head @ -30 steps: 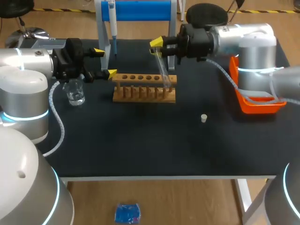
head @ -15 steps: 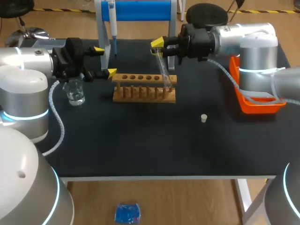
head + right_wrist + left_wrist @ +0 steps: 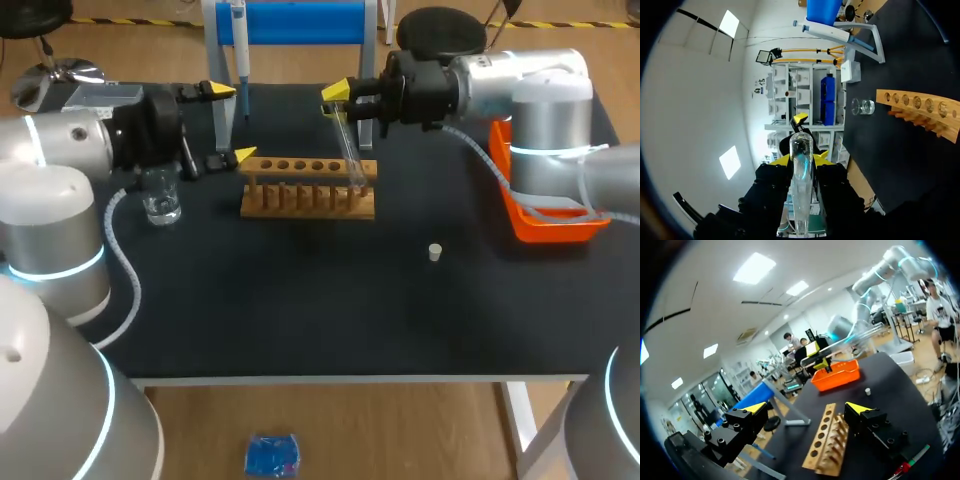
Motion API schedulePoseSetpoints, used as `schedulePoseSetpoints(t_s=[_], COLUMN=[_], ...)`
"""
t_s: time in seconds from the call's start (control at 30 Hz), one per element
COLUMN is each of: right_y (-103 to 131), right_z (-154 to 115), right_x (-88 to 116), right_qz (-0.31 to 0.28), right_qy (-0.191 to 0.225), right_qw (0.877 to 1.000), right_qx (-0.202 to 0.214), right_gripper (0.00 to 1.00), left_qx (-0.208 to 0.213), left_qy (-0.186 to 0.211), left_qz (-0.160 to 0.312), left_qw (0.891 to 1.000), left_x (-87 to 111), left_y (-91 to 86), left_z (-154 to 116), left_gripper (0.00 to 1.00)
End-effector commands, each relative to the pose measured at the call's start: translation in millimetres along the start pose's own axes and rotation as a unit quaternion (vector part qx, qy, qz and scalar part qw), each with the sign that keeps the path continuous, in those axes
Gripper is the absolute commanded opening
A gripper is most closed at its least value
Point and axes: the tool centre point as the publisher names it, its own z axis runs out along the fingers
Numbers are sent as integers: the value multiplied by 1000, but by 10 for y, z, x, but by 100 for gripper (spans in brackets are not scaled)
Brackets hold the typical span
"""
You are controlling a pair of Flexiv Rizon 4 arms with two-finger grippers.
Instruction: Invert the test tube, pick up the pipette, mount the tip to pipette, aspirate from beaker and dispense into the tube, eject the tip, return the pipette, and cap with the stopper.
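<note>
Pinching one test tube (image 3: 349, 150), right fingers (image 3: 335, 91) by one wooden rack (image 3: 308, 188), left fingers (image 3: 242, 155) spread empty, one beaker (image 3: 160, 196), one stopper (image 3: 435, 252)

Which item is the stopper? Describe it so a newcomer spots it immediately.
Start at the wooden rack mid-table. Toward the near edge on its right, short of the orange tray, the stopper stands alone on bare black tabletop: a tiny white plug, touching nothing.
</note>
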Motion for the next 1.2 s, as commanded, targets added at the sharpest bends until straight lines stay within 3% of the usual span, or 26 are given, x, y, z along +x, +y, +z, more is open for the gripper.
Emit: schedulePoseSetpoints(t_s=[0.03, 0.2, 0.27, 0.3, 0.33, 0.5, 0.67, 0.8, 0.9, 0.97, 1.0, 1.2], right_y=[-8, -8, -8, -8, -8, -8, -8, -8, -8, -8, -8, -8], right_z=[1, 1, 1, 1, 1, 1, 1, 1, 1, 1, 1, 1], right_x=[9, 9, 9, 9, 9, 9, 9, 9, 9, 9, 9, 9], right_qz=[0, 0, 0, 0, 0, 0, 0, 0, 0, 0, 0, 0], right_qy=[-1, -1, -1, -1, -1, -1, -1, -1, -1, -1, -1, -1], right_qw=[1000, 1000, 1000, 1000, 1000, 1000, 1000, 1000, 1000, 1000, 1000, 1000], right_qx=[-1, -1, -1, -1, -1, -1, -1, -1, -1, -1, -1, -1], right_gripper=[0, 0, 0, 0, 0, 0, 0, 0, 0, 0, 0, 0], left_qx=[249, 249, 247, 233, 238, 172, 145, 132, 123, 114, 115, 142], left_qy=[58, 58, 123, 127, 126, 151, 130, 113, 95, 83, 73, 26], left_qz=[239, 239, 350, 369, 400, 459, 517, 539, 546, 539, 542, 518], left_qw=[937, 937, 895, 891, 876, 859, 833, 824, 823, 831, 829, 843], left_x=[6, 6, 19, 35, 74, 181, 264, 290, 304, 323, 346, 494], left_y=[49, 49, -55, -62, -75, -75, -149, -194, -250, -277, -291, -270], left_z=[-71, -71, -33, -24, 0, 105, 173, 187, 163, 155, 152, 243], left_gripper=[100, 100, 100, 100, 100, 100, 100, 100, 100, 100, 100, 100])
